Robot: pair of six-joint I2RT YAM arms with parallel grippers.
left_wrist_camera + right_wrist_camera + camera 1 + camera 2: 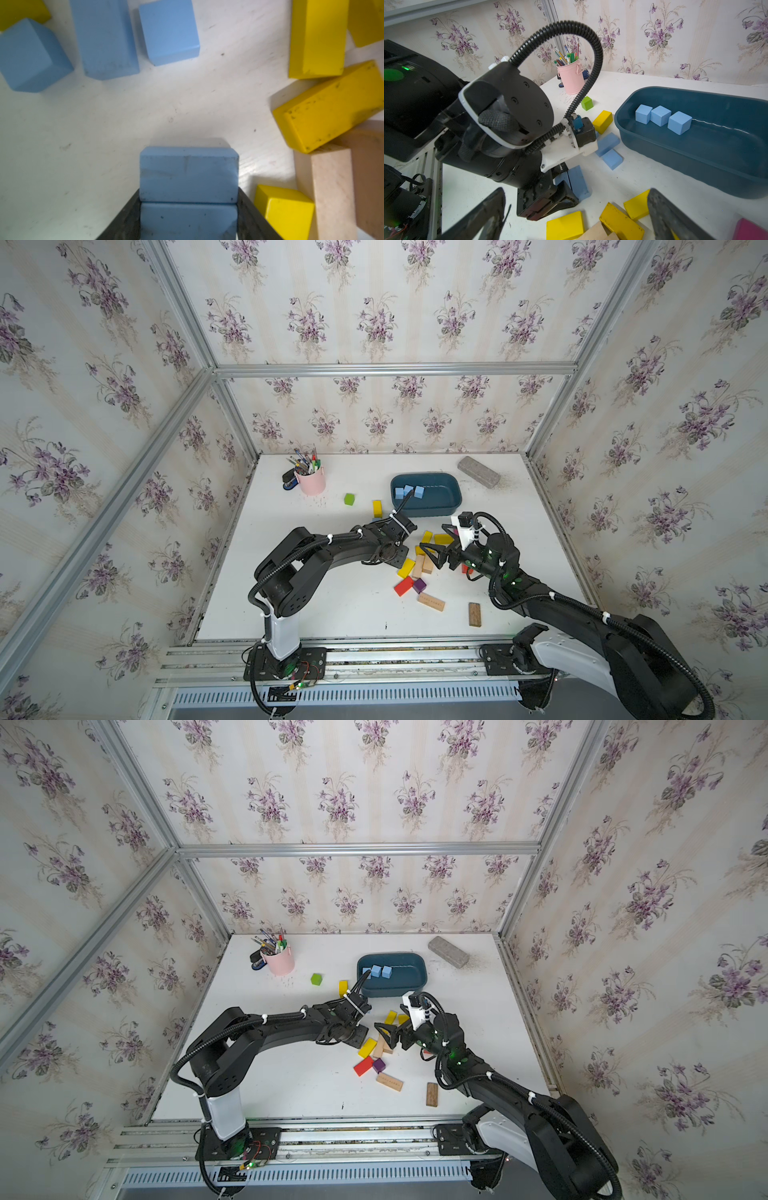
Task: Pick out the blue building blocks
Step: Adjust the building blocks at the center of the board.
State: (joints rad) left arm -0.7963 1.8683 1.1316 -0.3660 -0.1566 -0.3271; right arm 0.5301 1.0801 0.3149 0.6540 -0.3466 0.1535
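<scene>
Three blue building blocks (409, 490) (376, 971) (660, 118) sit in a row inside the dark teal tub (436, 510) (716, 158). My left gripper (189, 193) points down at the table in front of the tub. It is shut on two blue bricks (189, 174) (577, 182) that stand side by side on the white surface. Three more blue blocks (106, 37) (607, 143) lie loose between the gripper and the tub. My right gripper (577, 220) (434, 539) hangs wide open over the yellow blocks (564, 225), holding nothing.
Yellow, wooden, red (404, 585) and purple (419, 585) blocks lie scattered between the arms. A green cube (349, 499) and a yellow block (377, 508) lie left of the tub. A pink pen cup (311, 481) and a grey brick (478, 472) stand at the back.
</scene>
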